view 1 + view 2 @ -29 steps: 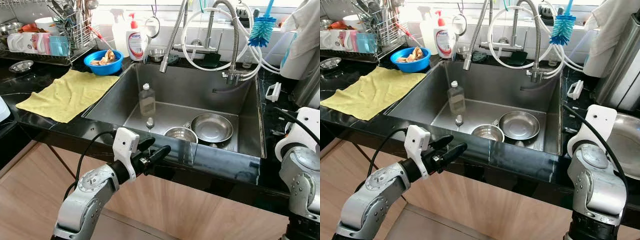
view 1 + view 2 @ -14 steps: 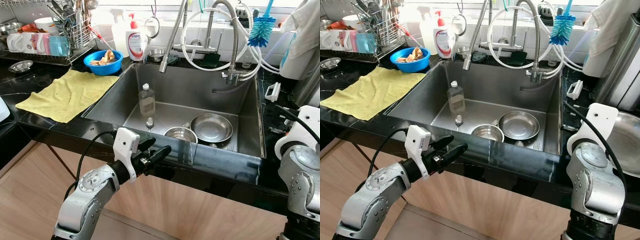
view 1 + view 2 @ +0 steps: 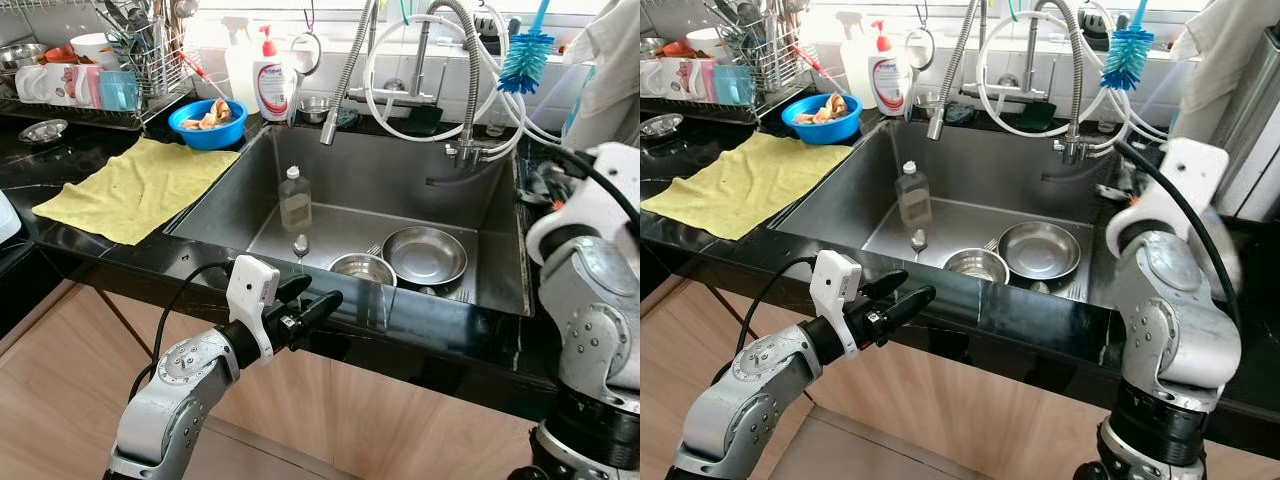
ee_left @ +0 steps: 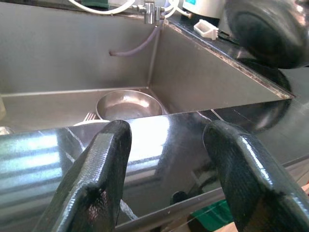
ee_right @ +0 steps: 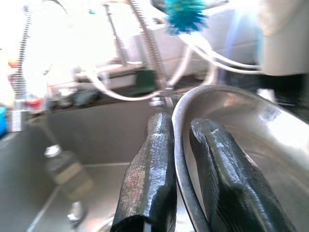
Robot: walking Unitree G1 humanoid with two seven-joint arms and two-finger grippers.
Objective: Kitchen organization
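My right gripper (image 5: 182, 123) is shut on the rim of a large steel bowl (image 5: 241, 125), one finger inside the rim and one outside. The right arm (image 3: 1165, 280) is raised at the sink's right edge. From the left wrist view the held bowl (image 4: 270, 29) shows dark above the right counter. My left gripper (image 3: 315, 300) is open and holds nothing, level with the front edge of the black counter (image 3: 440, 335). In the steel sink (image 3: 400, 175) lie a shallow steel dish (image 3: 424, 254), a small steel bowl (image 3: 362, 268), a spoon (image 3: 299, 245) and an upright plastic bottle (image 3: 294, 200).
A yellow cloth (image 3: 130, 185) lies on the left counter, with a blue bowl (image 3: 207, 123) of scraps and a dish rack (image 3: 110, 70) behind it. A soap bottle (image 3: 271, 85), faucet hoses (image 3: 345, 70) and a blue brush (image 3: 524, 55) line the back of the sink.
My right arm has risen and swung left toward the sink with the steel bowl in its grip. The left arm and the things in the sink have not moved.
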